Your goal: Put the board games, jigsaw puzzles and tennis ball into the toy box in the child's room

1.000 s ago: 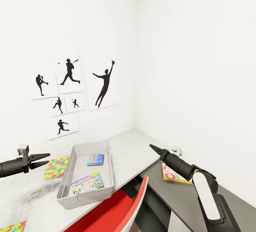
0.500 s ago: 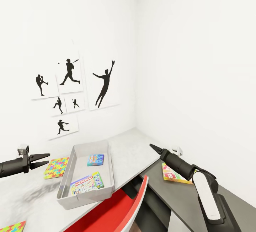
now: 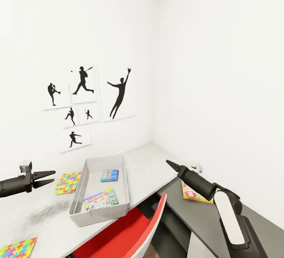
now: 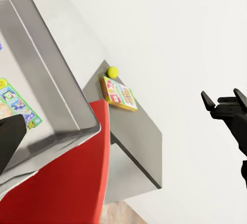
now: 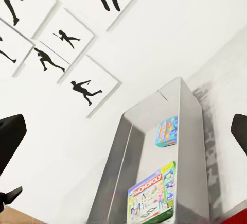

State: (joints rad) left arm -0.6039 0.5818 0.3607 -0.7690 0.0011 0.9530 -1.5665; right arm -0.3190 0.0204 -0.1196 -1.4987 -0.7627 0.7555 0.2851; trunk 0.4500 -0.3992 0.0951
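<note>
The grey toy box stands on the pale table and holds two board games, a blue one and a white-green one. One jigsaw puzzle lies left of the box, another at the table's near edge. A third board game lies on a lower dark surface under my right arm; in the left wrist view the tennis ball rests beside that game. My left gripper hovers open, left of the puzzle. My right gripper is open, empty, right of the box.
A red chair sits tucked under the table's front edge, between my arms. Black sports silhouette pictures hang on the white wall behind the table. The table runs into the room's corner at the right.
The whole picture has slid right, so the head camera has turned. Both arms keep their places in the view, and the toys lie as before.
</note>
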